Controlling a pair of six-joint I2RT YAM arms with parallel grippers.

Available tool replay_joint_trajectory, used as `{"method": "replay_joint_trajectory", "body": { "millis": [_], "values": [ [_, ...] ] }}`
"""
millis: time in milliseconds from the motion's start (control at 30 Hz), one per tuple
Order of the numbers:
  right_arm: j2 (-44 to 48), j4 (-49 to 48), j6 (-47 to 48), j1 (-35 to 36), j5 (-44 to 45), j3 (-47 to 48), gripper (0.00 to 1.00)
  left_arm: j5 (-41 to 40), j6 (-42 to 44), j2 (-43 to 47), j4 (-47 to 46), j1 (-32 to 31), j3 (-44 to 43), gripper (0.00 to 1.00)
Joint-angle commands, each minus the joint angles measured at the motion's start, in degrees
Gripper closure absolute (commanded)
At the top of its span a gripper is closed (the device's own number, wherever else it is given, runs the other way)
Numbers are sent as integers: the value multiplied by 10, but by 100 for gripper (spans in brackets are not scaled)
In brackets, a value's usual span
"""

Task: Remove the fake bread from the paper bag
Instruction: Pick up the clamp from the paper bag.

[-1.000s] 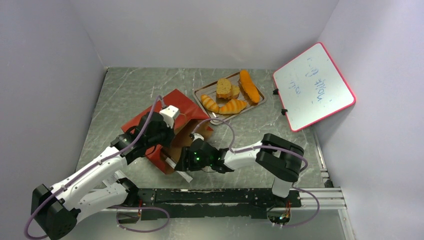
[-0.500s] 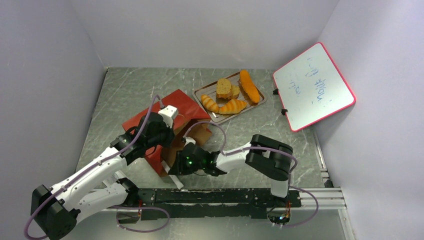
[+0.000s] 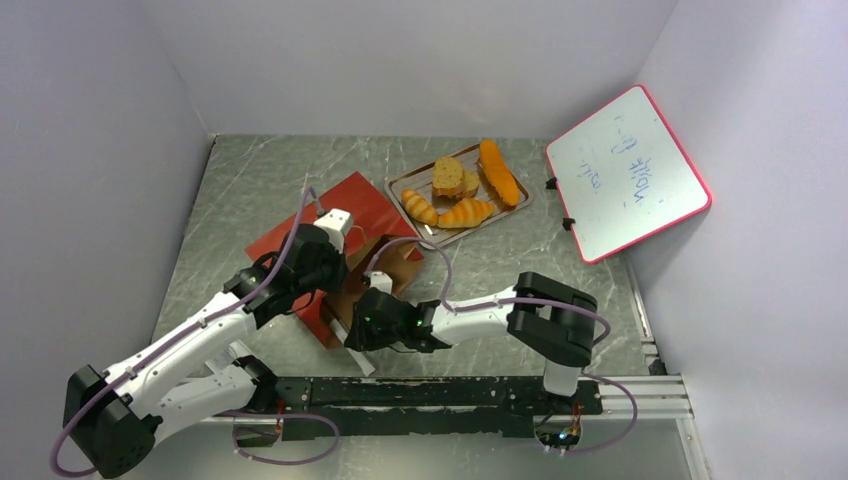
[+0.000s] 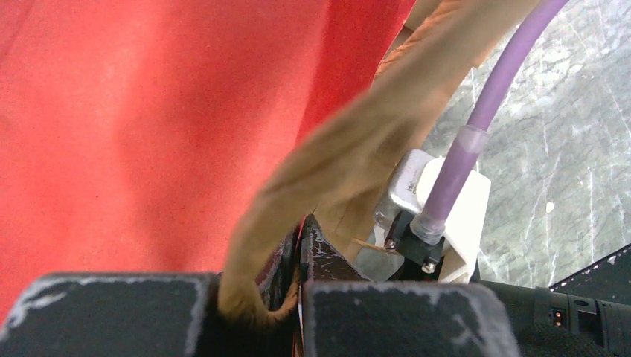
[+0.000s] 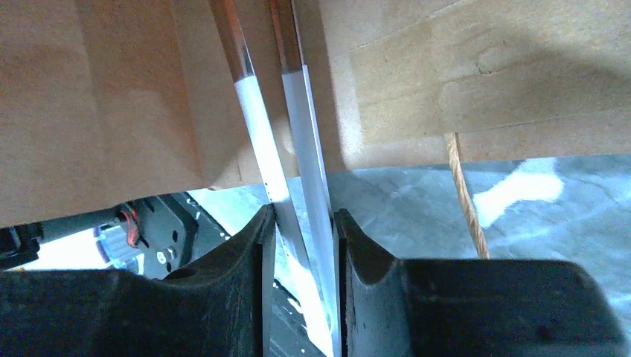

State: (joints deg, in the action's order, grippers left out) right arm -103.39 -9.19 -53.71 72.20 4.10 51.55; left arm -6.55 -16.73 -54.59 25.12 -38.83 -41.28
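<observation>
The red paper bag (image 3: 322,212) lies on its side, its brown mouth (image 3: 378,272) facing the near right. My left gripper (image 3: 336,274) is shut on the bag's rim; in the left wrist view a brown paper fold (image 4: 350,149) is pinched between the jaws (image 4: 301,294) beside the red outside (image 4: 149,111). My right gripper (image 3: 352,330) sits at the bag's mouth, shut (image 5: 301,249) on two flat silvery-white strips (image 5: 298,126) like tongs. The fake bread lies on the tray (image 3: 400,186): slice (image 3: 448,176), long loaf (image 3: 498,172), two croissant rolls (image 3: 466,212). The bag's inside is hidden.
A red-framed whiteboard (image 3: 625,170) leans against the right wall. A black rail (image 3: 450,395) runs along the near edge between the arm bases. A thin cord handle (image 5: 463,193) hangs from the bag's brown wall (image 5: 111,97). White walls close in the table.
My right gripper has closed further on the strips at the bag's mouth. The bag has hardly shifted and its mouth is still open. The left gripper has kept its hold.
</observation>
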Motion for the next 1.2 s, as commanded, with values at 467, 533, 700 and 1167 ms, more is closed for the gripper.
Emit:
{"method": "replay_joint_trajectory", "body": {
  "millis": [467, 533, 700, 1167],
  "values": [
    [89, 203, 70, 1, 154, 54, 100, -21, -36, 30, 8, -1, -3, 93],
    [98, 210, 73, 3, 162, 54, 100, -24, -37, 29, 10, -2, -5, 93],
    [120, 223, 80, 3, 178, 48, 100, -27, -37, 19, 15, -2, -11, 93],
    [59, 195, 206, 3, 309, 113, 100, -9, -93, -11, -20, -2, -3, 93]
  ]
}}
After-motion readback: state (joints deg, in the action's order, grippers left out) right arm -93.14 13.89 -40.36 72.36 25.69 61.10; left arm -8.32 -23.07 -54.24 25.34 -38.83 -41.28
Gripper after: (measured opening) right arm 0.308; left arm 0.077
